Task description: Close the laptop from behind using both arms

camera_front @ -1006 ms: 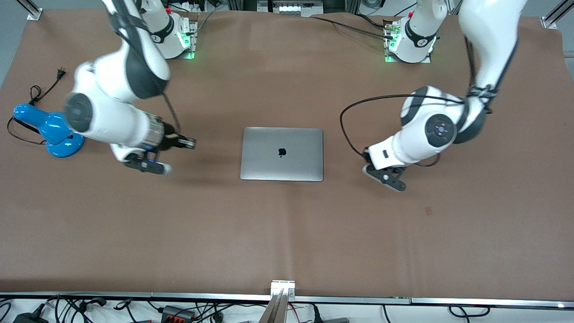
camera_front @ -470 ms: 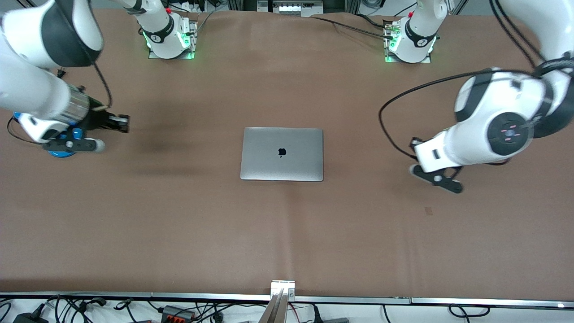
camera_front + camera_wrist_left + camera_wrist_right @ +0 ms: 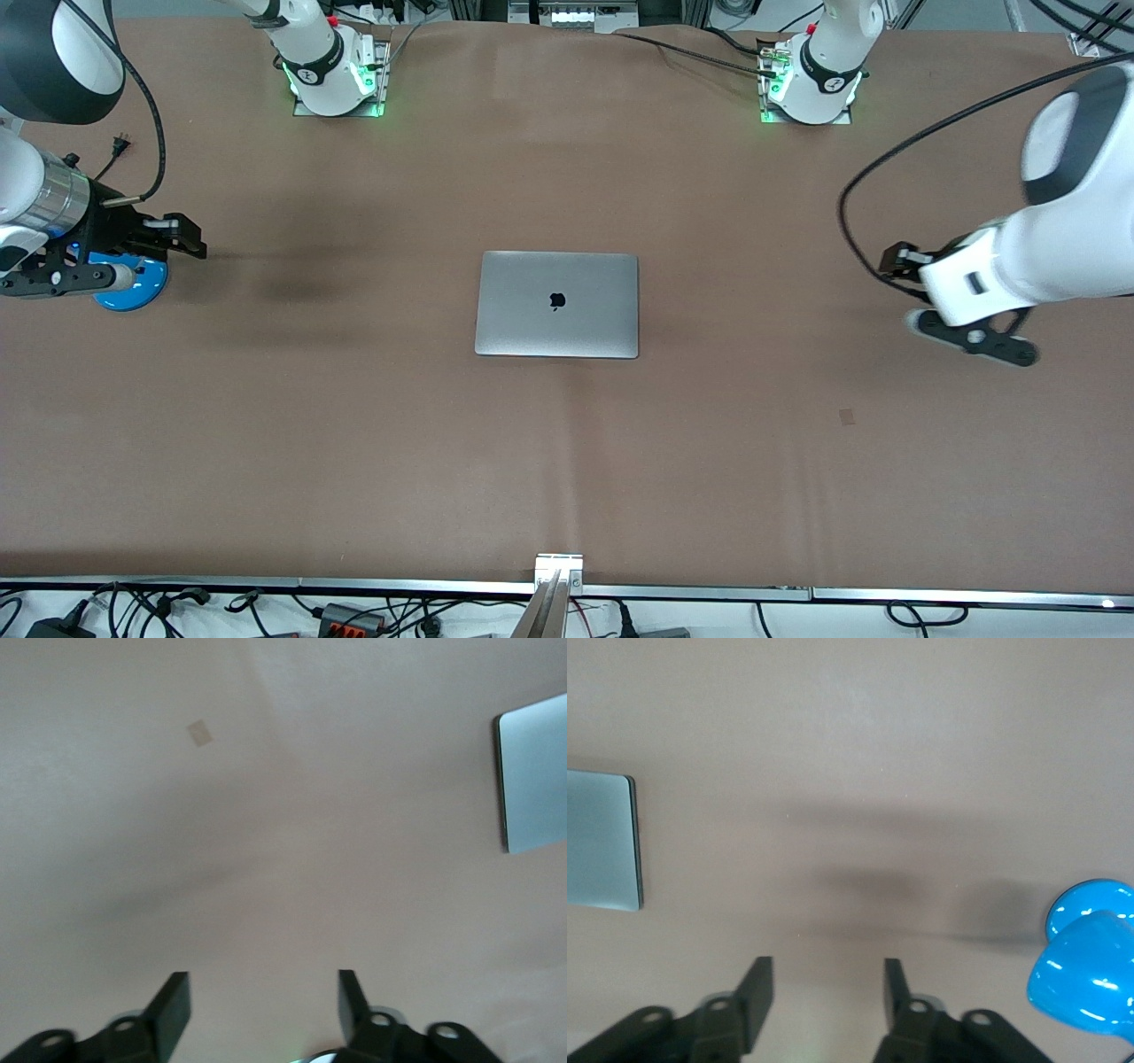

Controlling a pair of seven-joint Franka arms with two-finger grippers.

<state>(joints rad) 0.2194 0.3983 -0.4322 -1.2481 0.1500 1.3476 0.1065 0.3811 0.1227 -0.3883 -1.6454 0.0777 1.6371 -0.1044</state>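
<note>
The silver-grey laptop lies shut and flat in the middle of the table, with the black apple logo on its lid facing up. An edge of it shows in the left wrist view and in the right wrist view. My right gripper is open and empty, up over the table at the right arm's end, well apart from the laptop. My left gripper is open and empty over the table at the left arm's end. The left wrist view and the right wrist view show only brown table between the fingers.
A blue desk lamp with a black cord sits at the right arm's end, under the right hand; it also shows in the right wrist view. A small patch marks the brown table cover. A metal clamp sits at the table's near edge.
Both arms have swung away from the laptop toward their own ends of the table. The laptop has stayed shut and has not moved.
</note>
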